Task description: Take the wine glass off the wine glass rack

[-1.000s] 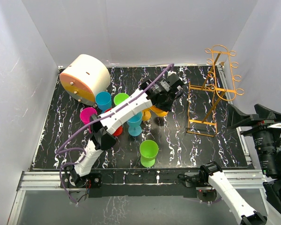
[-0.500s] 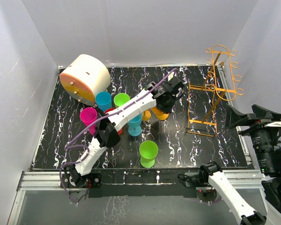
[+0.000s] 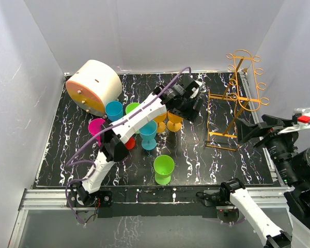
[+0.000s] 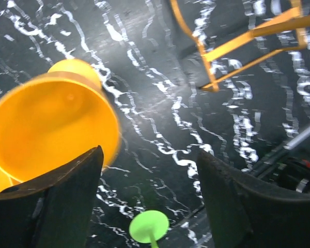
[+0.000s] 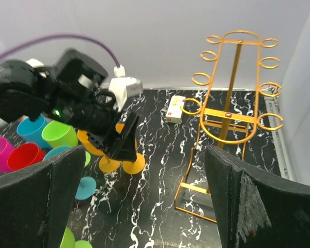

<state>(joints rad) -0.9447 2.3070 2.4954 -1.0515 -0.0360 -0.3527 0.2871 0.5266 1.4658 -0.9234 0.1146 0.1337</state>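
Change: jaws of left gripper [image 4: 149, 155] parted since a second ago, having been pressed shut around the orange wine glass [image 3: 174, 120]
Left gripper: spread; one finger just beside the glass bowl; contact unclear
Wine glass: upright on black marbled table [image 3: 196, 155]; left of wine glass rack [image 3: 232, 96], apart from it
Right gripper [image 5: 142, 155]: fingers spread wide; raised at the right side; holding nothing

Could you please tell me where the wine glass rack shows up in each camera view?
Top external: the wine glass rack stands upright, right of centre, in the upper half.
Left wrist: only its lower bars show, at the upper right.
Right wrist: the whole frame shows, right of centre.
Shared landmark: the orange glasses, left of the rack in every view.
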